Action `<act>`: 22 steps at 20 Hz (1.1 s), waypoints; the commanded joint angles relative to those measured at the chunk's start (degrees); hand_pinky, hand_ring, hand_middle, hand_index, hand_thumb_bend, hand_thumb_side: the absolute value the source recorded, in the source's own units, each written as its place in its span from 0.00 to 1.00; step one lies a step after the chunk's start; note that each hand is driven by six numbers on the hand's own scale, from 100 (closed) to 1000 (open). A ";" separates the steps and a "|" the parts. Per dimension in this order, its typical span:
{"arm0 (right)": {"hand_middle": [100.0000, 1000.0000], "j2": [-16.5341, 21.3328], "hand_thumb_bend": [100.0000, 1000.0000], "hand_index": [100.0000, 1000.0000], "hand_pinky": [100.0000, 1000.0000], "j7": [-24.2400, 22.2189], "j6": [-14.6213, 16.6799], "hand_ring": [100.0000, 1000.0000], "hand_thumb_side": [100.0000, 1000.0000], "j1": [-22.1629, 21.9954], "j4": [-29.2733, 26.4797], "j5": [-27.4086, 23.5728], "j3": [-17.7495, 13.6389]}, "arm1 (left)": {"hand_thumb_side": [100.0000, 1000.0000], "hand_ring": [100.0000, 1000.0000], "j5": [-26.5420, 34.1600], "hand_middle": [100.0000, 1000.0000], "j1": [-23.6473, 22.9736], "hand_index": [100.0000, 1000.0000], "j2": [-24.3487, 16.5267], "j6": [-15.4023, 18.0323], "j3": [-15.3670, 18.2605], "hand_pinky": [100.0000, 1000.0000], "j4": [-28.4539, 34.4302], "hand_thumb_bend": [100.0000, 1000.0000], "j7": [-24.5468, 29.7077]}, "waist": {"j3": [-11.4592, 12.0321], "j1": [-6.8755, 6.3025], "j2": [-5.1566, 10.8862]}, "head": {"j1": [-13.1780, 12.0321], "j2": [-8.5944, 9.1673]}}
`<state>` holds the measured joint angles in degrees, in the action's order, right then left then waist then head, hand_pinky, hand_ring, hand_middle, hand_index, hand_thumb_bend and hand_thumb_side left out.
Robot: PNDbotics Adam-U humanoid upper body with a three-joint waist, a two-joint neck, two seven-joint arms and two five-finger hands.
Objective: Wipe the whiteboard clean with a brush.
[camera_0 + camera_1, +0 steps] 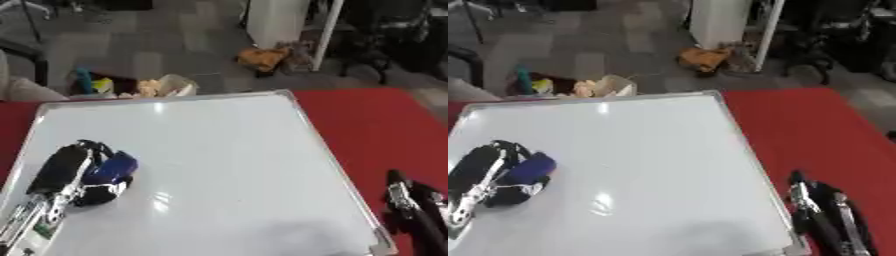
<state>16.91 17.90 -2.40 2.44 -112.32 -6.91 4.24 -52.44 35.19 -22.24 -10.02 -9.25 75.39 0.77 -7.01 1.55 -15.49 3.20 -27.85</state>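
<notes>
The left hand (74,172) has its fingers curled round the blue brush (114,167), pressed to the whiteboard (227,150) near its left edge. Nearly all the board's surface stretches away to the right and far side of that hand. The right hand (824,215) rests by the board's right edge on the red table (815,125); I cannot tell how its fingers are set.

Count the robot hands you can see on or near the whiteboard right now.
2. The left robot hand lies on the white rectangular whiteboard's near-left part, curled round a blue brush. The right robot hand shows off its right edge, over the red tabletop.
</notes>
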 commanded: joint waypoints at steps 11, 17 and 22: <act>0.00 0.74 0.00 0.32 0.00 0.12 -0.06 0.00 0.51 -0.04 -1.12 0.23 -0.61 | 0.28 0.47 -2.23 0.40 -0.47 0.54 -1.63 -0.92 2.13 0.48 -3.44 0.38 -1.64 | 0.07 0.02 0.88 | 0.32 0.53; 0.00 0.71 0.00 0.32 0.00 0.14 -0.02 0.00 0.51 -0.02 -1.04 0.24 -0.64 | 0.28 0.47 -3.28 0.41 -0.55 0.52 -1.81 -1.31 3.02 0.48 -5.53 0.38 -2.40 | 0.04 -0.05 0.87 | 0.42 0.54; 0.00 0.70 0.00 0.32 0.00 0.10 -0.02 0.00 0.51 -0.02 -1.07 0.22 -0.61 | 0.28 0.47 -4.14 0.41 -0.17 0.50 -1.71 -0.98 2.85 0.49 -6.85 0.38 -2.34 | -0.11 -0.04 0.84 | 0.40 0.53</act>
<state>16.91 17.95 -2.45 2.19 -112.32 -6.88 4.09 -55.78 35.45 -22.43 -10.89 -6.67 70.95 -1.89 -7.09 1.42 -15.13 3.48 -27.85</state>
